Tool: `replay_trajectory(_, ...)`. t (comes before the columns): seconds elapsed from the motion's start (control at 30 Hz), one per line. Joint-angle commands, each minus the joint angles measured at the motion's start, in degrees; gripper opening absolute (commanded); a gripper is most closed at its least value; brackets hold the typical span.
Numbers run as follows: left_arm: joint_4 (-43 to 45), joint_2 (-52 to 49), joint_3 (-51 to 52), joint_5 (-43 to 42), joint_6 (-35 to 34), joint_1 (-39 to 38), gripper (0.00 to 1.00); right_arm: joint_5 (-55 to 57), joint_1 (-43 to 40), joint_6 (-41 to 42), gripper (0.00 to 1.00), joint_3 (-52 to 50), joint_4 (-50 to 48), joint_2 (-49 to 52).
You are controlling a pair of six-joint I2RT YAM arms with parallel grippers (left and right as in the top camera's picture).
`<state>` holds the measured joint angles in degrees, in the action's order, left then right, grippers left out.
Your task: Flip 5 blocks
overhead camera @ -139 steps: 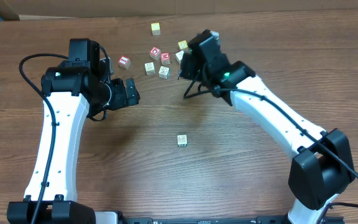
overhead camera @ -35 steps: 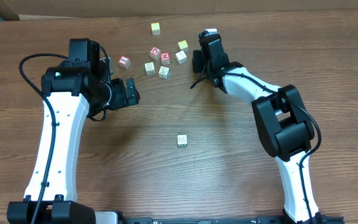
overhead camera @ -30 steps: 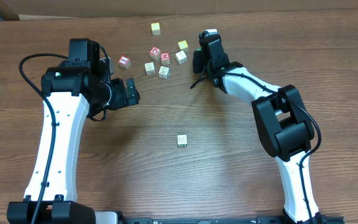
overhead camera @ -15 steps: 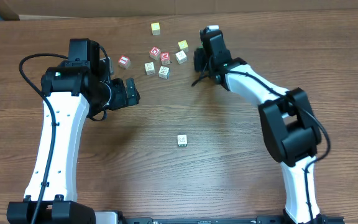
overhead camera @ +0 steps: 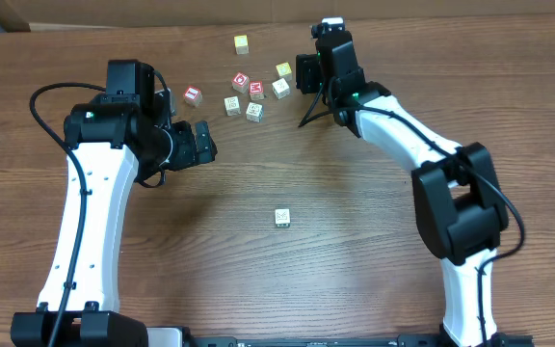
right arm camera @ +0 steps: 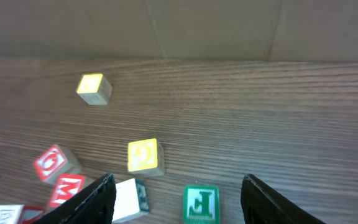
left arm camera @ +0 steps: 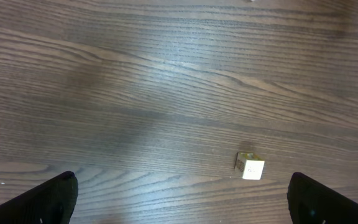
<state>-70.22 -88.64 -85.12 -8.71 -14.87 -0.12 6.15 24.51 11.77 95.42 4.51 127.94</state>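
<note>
Robot test bench, a lab or workshop set-up

Two white-and-black jointed arms rise from the near edge of a wood-grain table (overhead camera: 258, 289), the left arm (overhead camera: 85, 222) based at 7 o'clock and the right arm (overhead camera: 403, 145) at 5 o'clock. A plain cardboard wall (right arm camera: 216, 28) closes off the 12 o'clock side. Small wooden alphabet cubes (overhead camera: 242, 43) lie scattered just before it.

Dark wood-grain table (overhead camera: 258, 280), brown cardboard wall (right arm camera: 216, 28) (creased) behind, even light
</note>
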Motion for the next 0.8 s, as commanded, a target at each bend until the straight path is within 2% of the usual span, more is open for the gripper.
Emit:
replay_trajectory(0.0,0.15,-0.22,-1.29,0.22,0.04,0.11,1.00,0.24,-0.35,-1.60,0.66,0.55,-1.31,5.11)
replay_trajectory(0.17,0.15,-0.22,-1.29,0.22,0.04,0.11,1.00,0.26,-0.35,-1.60,0.63,0.55,-2.62,7.61)
replay_trajectory(0.27,0.15,-0.22,-1.29,0.22,0.07,0.11,1.00,0.28,-0.37,-1.60,0.55,0.55,-3.02,7.74)
replay_trajectory(0.33,0.15,-0.22,-1.29,0.22,0.07,0.11,1.00,0.26,-0.37,-1.60,0.44,0.85,-3.19,7.45)
replay_trajectory(0.4,0.15,-0.22,-1.29,0.22,0.07,0.11,1.00,0.24,-0.37,-1.57,0.38,0.92,-3.06,6.56)
replay_trajectory(0.57,0.15,-0.22,-1.29,0.22,0.04,0.11,1.00,0.24,-0.37,-1.57,0.34,0.94,0.33,1.09)
replay_trajectory(0.77,0.15,-0.22,-1.29,0.22,0.07,0.11,1.00,-0.22,-0.35,-1.09,0.33,0.94,8.90,-9.49)
